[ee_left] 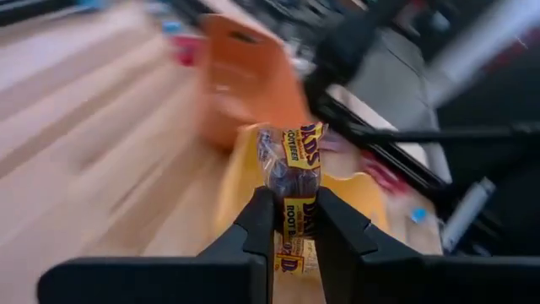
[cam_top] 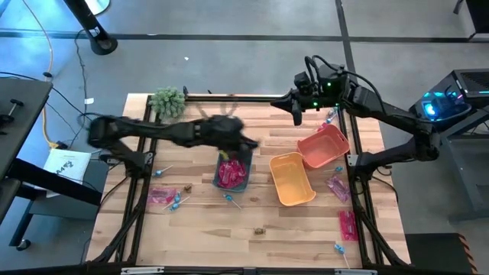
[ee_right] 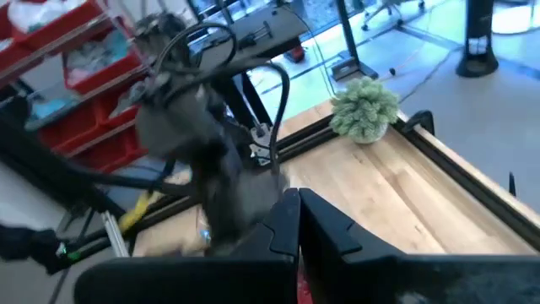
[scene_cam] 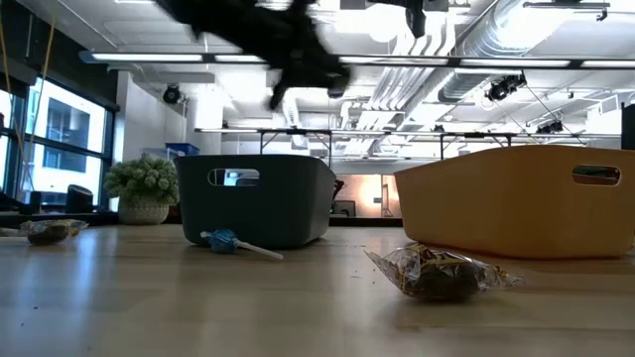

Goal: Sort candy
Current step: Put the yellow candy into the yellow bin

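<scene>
Now the left gripper (ee_left: 293, 221), its fingers pinched on a small brown wrapped candy (ee_left: 293, 181) above the desk near the yellow plastic bin (cam_top: 291, 179), might lose it from this thin hold.

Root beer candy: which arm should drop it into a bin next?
Left. The left gripper is already shut on the brown wrapped candy, above the grey-blue bin. The right gripper holds nothing, at the far edge.

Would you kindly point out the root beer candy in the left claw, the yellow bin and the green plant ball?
root beer candy (ee_left: 291, 181): left wrist view, middle of its wrapper.
yellow bin (cam_top: 291, 179): high view, its bare floor.
green plant ball (cam_top: 167, 101): high view, its fuzzy top.
</scene>
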`<state>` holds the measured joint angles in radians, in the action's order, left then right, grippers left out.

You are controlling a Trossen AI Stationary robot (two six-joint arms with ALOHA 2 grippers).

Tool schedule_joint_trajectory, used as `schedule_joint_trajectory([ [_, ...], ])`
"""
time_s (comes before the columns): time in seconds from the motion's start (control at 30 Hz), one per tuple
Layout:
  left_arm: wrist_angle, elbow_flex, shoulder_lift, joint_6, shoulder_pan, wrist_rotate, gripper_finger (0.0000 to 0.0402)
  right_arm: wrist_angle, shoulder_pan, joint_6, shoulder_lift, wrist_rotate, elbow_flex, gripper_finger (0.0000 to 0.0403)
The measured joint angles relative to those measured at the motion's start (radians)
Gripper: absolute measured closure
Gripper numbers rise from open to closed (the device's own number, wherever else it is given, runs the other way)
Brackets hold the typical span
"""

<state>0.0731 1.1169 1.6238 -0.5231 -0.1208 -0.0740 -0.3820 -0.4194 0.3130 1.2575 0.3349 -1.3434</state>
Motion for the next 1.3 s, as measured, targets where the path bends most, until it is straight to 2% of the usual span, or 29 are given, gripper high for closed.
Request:
schedule_joint_trajectory([
  [0.13,-0.001,0.192,0.181,0.084,0.007,-0.132,0.0312,-0.002,0.0,0.03,0.0,-0.003,0.0,0.0402],
  [0.2,-0.011,0.265,0.249,0.108,0.016,-0.163,0.028,-0.004,0.001,0.034,0.0,-0.004,0.0,0.0402],
  [0.43,-0.037,0.406,0.379,0.147,0.054,-0.267,0.0211,-0.028,0.002,0.026,0.0,-0.002,0.0,0.0402],
  [0.57,-0.099,0.423,0.377,0.134,0.058,-0.307,0.0197,-0.032,0.001,0.021,0.0,0.0,0.0,0.0402],
  [0.7,-0.321,0.422,0.287,0.2,0.026,-0.305,0.0198,-0.036,0.0,0.008,0.0,-0.003,0.0,0.0402],
  [0.77,-0.444,0.413,0.222,0.262,0.01,-0.272,0.0198,-0.047,0.0,-0.018,0.0,-0.004,0.0,0.0402],
  [0.87,-0.589,0.361,0.095,0.34,0.003,-0.162,0.0198,-0.056,0.0,-0.051,0.0,-0.004,0.0,0.0402],
  [0.97,-0.63,0.25,-0.055,0.306,0.024,-0.081,0.0198,-0.064,-0.002,-0.069,0.001,-0.004,0.0,0.0402],
  [1.17,-0.68,-0.092,-0.345,-0.007,0.169,0.162,0.0198,-0.073,-0.006,-0.079,0.001,-0.005,0.0,0.0402],
  [1.3,-0.727,-0.276,-0.444,-0.181,0.327,0.211,0.0198,-0.074,-0.006,-0.091,0.001,-0.025,0.0,0.0402],
])
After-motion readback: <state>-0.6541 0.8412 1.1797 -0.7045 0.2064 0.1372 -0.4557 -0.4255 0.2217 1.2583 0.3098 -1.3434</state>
